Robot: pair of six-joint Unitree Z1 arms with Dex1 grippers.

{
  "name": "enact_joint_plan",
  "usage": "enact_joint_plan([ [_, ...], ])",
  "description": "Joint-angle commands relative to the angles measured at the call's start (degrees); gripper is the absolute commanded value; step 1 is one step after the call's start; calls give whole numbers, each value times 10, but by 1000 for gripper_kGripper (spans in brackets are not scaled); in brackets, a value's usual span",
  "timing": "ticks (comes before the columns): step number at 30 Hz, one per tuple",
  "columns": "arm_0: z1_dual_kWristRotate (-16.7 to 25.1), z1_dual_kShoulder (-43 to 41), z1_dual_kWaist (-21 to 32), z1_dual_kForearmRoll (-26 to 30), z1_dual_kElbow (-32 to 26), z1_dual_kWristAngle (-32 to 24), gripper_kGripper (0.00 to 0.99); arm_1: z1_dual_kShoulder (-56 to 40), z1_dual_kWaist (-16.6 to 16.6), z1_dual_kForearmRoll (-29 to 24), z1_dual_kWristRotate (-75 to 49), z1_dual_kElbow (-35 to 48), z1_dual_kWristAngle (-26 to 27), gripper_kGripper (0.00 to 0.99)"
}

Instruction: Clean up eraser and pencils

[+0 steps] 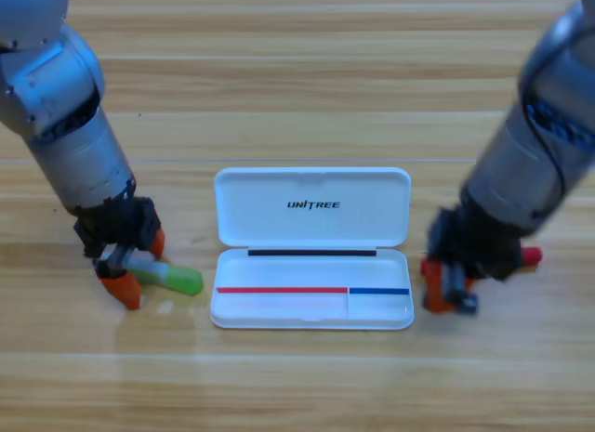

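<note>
1. Tabletop (297,70): pale wooden boards running across the view. A white case (311,251) lies near the middle, lid open and laid back toward the top of the view, tray toward the bottom. The lid carries a printed brand name.

2. Left hand (130,265): down at the tabletop, just left of the case. Its two orange jaws sit one on each side of a green and white eraser (167,274), one jaw above it and one below. The white end of the eraser lies between the jaws; the green end sticks out to the right, toward the case, without touching it. The jaws stand fairly wide open, around the eraser. The eraser appears to rest on the tabletop, outside the case.

3. Right hand (446,283): moving a little above the tabletop, just right of the case tray. Orange jaw parts show at its lower left. Whether the jaws are wide or narrow cannot be told, as the hand's body hides the gap.

4. Pencil (531,256): a red end shows on each side of the right hand. The barrel is hidden. It lies outside the case, on the right side.
</note>
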Motion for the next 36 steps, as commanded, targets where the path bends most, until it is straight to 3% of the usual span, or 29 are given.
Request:
enact_joint_plan([
  [1, 24, 17, 11, -16, 20, -15, 448, 66, 51, 35, -25, -51, -35, 0],
  [4, 37, 21, 11, -16, 18, -15, 61, 84, 59, 58, -31, -90, -35, 0],
  [5, 37, 21, 11, -16, 17, -14, 0, 91, 61, 63, -32, -100, -35, 0],
  [15, 35, -4, 12, 15, -5, 2, 0, 147, 64, 69, -40, -161, -35, 0],
  [25, -24, -89, 16, 171, -126, -19, 0, 161, 58, 69, -42, -176, -51, 0],
  [30, -50, -107, 15, 219, -164, -20, 0, 161, 58, 69, -40, -175, -57, 0],
  [31, -52, -108, 15, 225, -168, -20, 0, 161, 58, 69, -40, -175, -57, 32],
  [34, -55, -108, 15, 232, -168, -20, 0, 155, 58, 69, -37, -169, -66, 543],
  [36, -56, -109, 15, 232, -165, -21, 0, 143, 58, 74, -32, -165, -69, 788],
])
